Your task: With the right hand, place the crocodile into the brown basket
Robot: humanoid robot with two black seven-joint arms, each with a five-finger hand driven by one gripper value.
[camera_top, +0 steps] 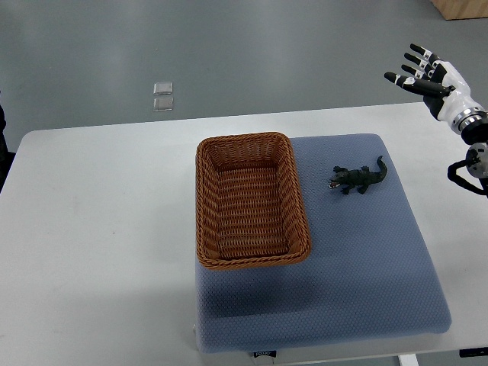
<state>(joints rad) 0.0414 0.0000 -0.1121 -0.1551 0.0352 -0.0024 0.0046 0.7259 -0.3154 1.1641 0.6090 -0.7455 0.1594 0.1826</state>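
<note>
A small dark green toy crocodile [358, 178] lies on the blue mat [366, 259], just right of the brown wicker basket [206, 206]. The basket holds nothing. My right hand [420, 73] hovers at the upper right, above and beyond the table's far edge, well away from the crocodile. Its fingers are spread and hold nothing. Only a dark sliver at the left edge [3, 145] hints at the left arm; no left hand shows.
The mat lies on a white table [91, 229]. Grey floor stretches behind it, with a small pale floor plate [162, 96]. A wooden piece shows at the top right corner [461, 8].
</note>
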